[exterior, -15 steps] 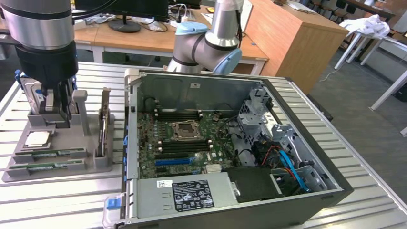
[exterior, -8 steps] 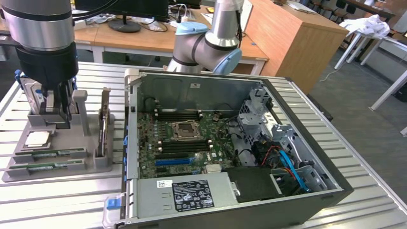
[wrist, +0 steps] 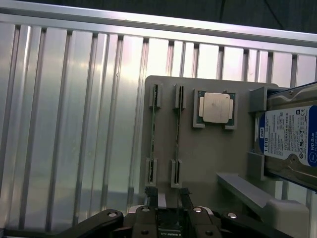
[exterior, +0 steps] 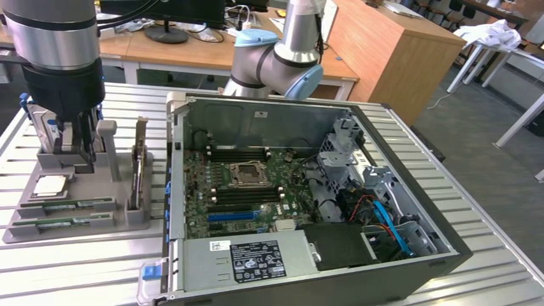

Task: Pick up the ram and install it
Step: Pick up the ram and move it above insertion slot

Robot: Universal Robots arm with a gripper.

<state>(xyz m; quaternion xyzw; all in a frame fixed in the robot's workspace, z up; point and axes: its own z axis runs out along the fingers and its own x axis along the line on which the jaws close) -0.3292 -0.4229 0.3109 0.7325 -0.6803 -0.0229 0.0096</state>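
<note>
The ram (wrist: 178,133) (the green stick nearer the processor (wrist: 216,107)) stands on edge in the grey holder (wrist: 208,158) on the slatted surface (wrist: 74,124). Its long axis points toward the tool (wrist: 167,192), which hovers just short of its end, fingers part open and empty.

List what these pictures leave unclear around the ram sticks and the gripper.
- Ram sticks: edge-on in the wrist view, so chips and labels are hidden; too small to read in the exterior view.
- Hard drive: cut off by the wrist picture's edge; mostly behind the arm in the exterior view.
- Gripper: exterior view cannot show whether its fingertips touch the grey holder.
- Memory slots: latches too small to judge, exterior view.
</note>
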